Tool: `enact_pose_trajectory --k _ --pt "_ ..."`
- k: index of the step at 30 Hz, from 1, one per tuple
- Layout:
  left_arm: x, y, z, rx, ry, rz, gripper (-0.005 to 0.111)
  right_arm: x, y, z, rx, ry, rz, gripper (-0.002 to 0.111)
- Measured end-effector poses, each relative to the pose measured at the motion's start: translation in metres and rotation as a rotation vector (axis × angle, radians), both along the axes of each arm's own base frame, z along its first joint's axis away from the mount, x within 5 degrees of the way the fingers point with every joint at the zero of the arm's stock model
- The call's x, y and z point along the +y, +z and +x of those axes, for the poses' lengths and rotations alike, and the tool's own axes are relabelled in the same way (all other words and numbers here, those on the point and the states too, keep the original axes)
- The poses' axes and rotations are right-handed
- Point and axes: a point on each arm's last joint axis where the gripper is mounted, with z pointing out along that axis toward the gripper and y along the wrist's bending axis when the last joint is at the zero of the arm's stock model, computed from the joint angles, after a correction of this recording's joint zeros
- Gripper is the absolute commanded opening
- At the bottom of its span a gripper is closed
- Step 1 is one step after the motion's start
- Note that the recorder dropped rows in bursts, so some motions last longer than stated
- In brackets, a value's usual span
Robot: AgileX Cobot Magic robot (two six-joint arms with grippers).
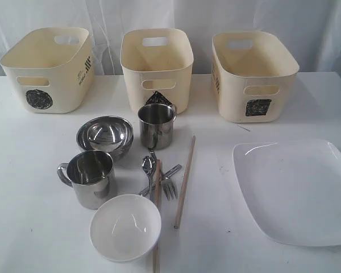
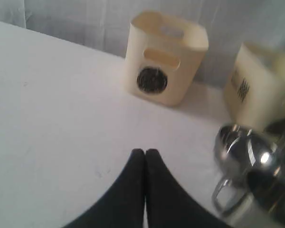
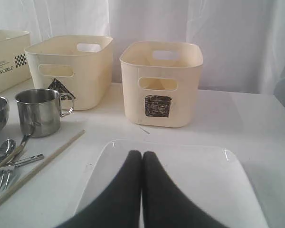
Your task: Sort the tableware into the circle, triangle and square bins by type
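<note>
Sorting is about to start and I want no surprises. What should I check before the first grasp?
1. Jaws open: not ok; left gripper and right gripper are both shut and empty.
2. Bins upright: ok for circle bin, triangle bin and square bin.
3. Bowls apart: ok; steel bowl and white bowl are separate.
4. Cutlery apart: not ok; spoon, fork and chopstick overlap.
5. Plate clear: ok; square plate lies flat with nothing on it.

Ext high-front; wrists low; R faces square bin point(image 3: 183, 107).

Steel mugs point(image 1: 91, 179), bowls point(image 1: 105, 136), cutlery point(image 1: 159, 179) and white plate point(image 1: 295, 190) stand before three cream tubs point(image 1: 157, 68).
</note>
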Motion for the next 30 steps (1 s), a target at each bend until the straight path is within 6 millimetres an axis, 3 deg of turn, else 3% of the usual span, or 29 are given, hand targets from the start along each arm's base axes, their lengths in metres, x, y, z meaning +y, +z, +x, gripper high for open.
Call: enact_pose_trajectory --k 4,7,12,18,22,26,30 --pt "0.008 0.02 -0.001 -0.229 0.092 -0.138 0.0 0.0 0.0 0.0 0.0 0.0 0.0 0.0" --pt "0.011 0.025 -0.002 -0.294 0.113 -0.21 0.0 0.0 0.0 0.0 0.0 0.0 0.0 0.0" --pt "0.001 0.033 -0.004 -0.138 0.028 -0.308 0.0 0.0 0.0 0.0 0.0 0.0 0.0 0.0" --pt "-0.007 0.092 -0.006 0.0 -0.058 -0.15 0.0 0.0 0.0 0.0 0.0 0.0 0.0 0.0" --pt "-0.014 0.124 0.024 0.219 -0.19 0.029 0.0 0.0 0.0 0.0 0.0 0.0 0.0 0.0" --pt "-0.022 0.15 0.082 0.406 -0.414 0.133 0.001 0.0 0.0 0.0 0.0 0.0 0.0 0.0" --pt "-0.028 0.156 0.145 0.504 -0.606 0.138 0.021 0.0 0.0 0.0 0.0 0.0 0.0 0.0"
